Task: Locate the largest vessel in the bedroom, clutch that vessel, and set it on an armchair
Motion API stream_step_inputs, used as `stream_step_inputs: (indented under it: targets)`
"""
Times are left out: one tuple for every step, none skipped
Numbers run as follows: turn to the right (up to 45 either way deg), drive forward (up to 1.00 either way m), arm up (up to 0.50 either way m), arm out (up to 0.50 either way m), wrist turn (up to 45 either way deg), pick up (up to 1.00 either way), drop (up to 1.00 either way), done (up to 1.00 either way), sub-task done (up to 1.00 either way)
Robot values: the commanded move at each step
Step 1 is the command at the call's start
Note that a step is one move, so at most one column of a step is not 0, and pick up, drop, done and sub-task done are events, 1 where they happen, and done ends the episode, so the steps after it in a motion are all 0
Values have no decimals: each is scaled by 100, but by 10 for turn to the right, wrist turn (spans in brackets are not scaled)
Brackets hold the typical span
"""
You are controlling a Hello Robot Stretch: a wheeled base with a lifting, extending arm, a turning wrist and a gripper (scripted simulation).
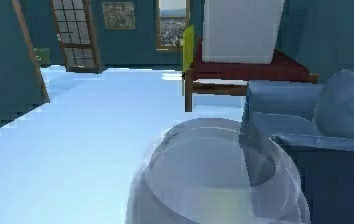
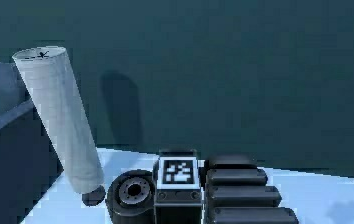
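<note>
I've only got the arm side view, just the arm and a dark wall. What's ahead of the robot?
Observer: A clear glass bowl shows large at the forward view's bottom middle.
Operator: Any seat nearby?
Observer: Yes, a blue armchair stands at that view's right, beside the bowl.
Operator: What's beyond it?
Observer: A bed with a brown wooden frame, farther back across the pale floor.

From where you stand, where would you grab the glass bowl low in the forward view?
Probably the rim, from above. The glass bowl is upright, mouth up, and its round smooth belly looks too wide to span. Take the side toward the forward view's left, away from the armchair.
</note>
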Motion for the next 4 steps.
stream_step_inputs:
  targets:
    - [0,85,0,0,0,0,0,0,0]
    - [90,0,0,0,0,0,0,0,0]
    - [0,80,0,0,0,0,0,0,0]
    - [450,0,0,0,0,0,0,0,0]
